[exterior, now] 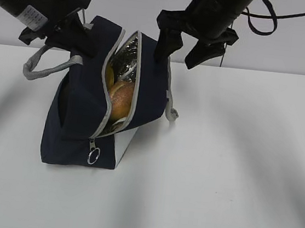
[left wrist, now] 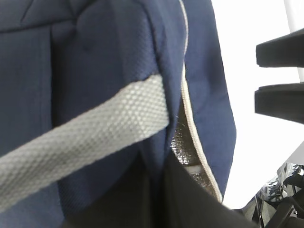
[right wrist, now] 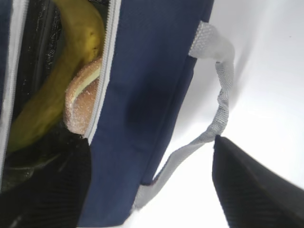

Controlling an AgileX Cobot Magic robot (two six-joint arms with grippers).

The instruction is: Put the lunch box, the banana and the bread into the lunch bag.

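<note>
Packing is judged nearly complete: banana (right wrist: 52, 85) and bread (right wrist: 80, 102) are seen inside the lunch bag (exterior: 80, 122), below the spread right jaws; left jaws are pinched on its rim. Gripping the bag's right side with the right jaws is called for next.

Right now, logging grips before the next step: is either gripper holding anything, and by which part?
The left gripper is shut on the lunch bag at its upper left edge, by the handle. The right gripper is open, holding nothing.

left tool (exterior: 68, 30): jaws closed, arm reaching from upper left | right tool (exterior: 184, 51): jaws spread wide
</note>
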